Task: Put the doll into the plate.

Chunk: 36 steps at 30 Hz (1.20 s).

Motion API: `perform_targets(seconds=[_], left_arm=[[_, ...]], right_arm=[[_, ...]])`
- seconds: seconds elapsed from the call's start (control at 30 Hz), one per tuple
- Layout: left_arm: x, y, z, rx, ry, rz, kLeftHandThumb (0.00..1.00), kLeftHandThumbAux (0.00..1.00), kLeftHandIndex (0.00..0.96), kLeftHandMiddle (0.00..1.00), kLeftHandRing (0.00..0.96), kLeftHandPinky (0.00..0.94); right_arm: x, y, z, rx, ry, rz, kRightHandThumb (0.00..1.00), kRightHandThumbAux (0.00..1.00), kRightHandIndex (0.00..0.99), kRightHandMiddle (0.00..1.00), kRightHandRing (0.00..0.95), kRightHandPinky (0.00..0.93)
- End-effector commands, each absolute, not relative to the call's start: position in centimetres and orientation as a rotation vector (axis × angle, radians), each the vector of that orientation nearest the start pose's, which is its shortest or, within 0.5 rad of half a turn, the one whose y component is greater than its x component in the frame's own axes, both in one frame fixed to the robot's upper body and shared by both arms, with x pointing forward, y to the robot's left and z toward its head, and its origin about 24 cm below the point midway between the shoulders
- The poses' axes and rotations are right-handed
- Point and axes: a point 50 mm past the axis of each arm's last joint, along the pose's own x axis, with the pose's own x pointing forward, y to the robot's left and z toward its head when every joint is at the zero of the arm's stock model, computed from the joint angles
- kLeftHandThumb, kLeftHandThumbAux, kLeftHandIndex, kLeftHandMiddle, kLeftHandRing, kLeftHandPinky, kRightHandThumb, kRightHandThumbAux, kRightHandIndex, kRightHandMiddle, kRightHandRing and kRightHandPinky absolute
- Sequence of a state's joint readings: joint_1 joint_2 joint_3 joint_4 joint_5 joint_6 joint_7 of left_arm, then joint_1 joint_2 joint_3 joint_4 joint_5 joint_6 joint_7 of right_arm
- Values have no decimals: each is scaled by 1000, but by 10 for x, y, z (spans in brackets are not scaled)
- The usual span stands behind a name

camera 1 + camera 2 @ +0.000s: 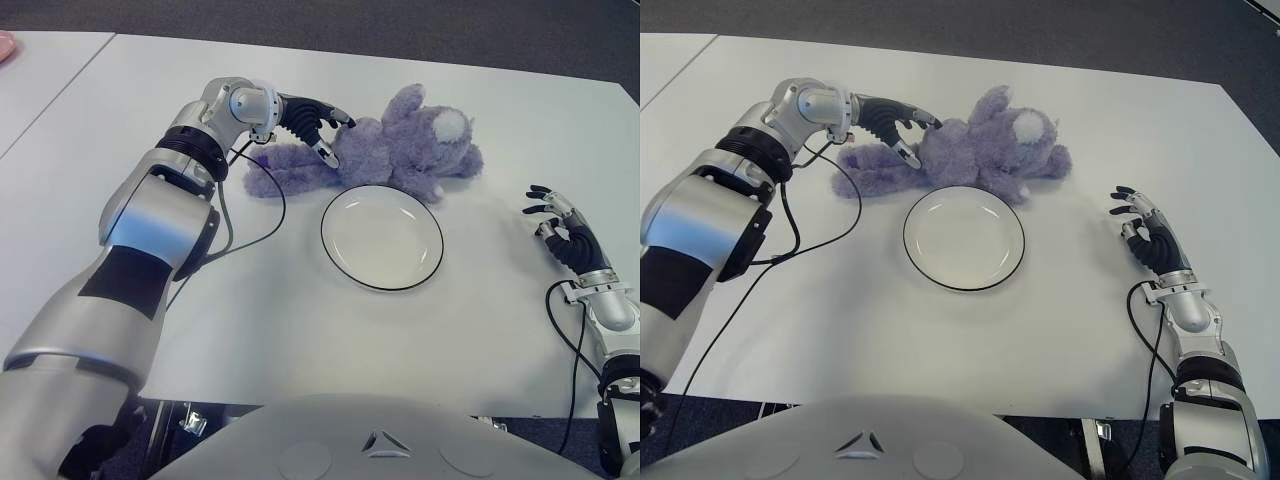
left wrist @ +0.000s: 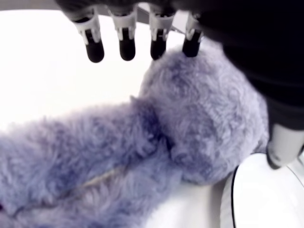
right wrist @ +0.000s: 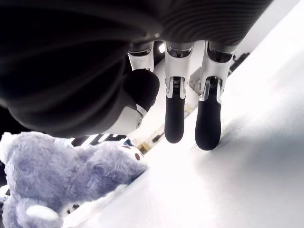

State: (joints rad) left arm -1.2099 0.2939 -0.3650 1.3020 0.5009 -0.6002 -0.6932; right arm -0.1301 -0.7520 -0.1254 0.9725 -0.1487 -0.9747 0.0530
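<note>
Doll: purple plush doll lies on its side on the white table, just behind the plate, lower edge touching or overlapping the far rim.
Plate: white plate with dark rim, nothing in it, in front of the doll.
Left hand: left hand reaches over the doll's near end; fingers extended above the fur, thumb down beside the body. Spread around the plush, not closed; it appears to have no hold yet, though contact under the palm is hidden.
Right hand: right hand shows to the right of the plate, well apart from the doll, fingers loosely extended, holding nothing.
Step in hand: closing a grasp on the doll.
How to do it well: sink the palm into the body before curling, gather the thick torso rather than a limb, then lift clear of the rim before moving over the plate centre.
Risk: a shallow pinch of fur could slip, or the dragged doll could push the plate.
</note>
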Motion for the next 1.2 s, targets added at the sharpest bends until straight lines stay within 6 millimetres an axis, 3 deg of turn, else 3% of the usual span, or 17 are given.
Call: perform_targets(seconds=[0.03,0.17,0.43,0.77,1.03,1.2], left_arm=[[393,103,144,1174,35,-1129,0,477,0,0,0,0],[392,114,143,1142,65,-1143,0,441,0,0,0,4],[392,122,140,1137,106,-1130,0,394,1,0,47,114],[394,130,123,1167,153,-1004,0,404,36,0,65,45],[394,121,111,1220,134,-931,0,425,9,0,6,2],[388,107,90,1263,105,-929,0,442,1,0,0,0]], right_arm=[[183,-323,-16,-727,77,107,1000,741,165,113,292,416],[182,-323,-16,-733,77,104,1000,741,164,116,296,417],[181,-322,-17,-735,71,100,1000,742,168,119,294,418],[182,-321,-17,-734,62,107,1000,742,177,124,295,418],[182,-323,-14,-753,44,99,1000,740,187,117,304,416],[181,-325,-13,-773,37,90,1000,738,199,111,313,417]])
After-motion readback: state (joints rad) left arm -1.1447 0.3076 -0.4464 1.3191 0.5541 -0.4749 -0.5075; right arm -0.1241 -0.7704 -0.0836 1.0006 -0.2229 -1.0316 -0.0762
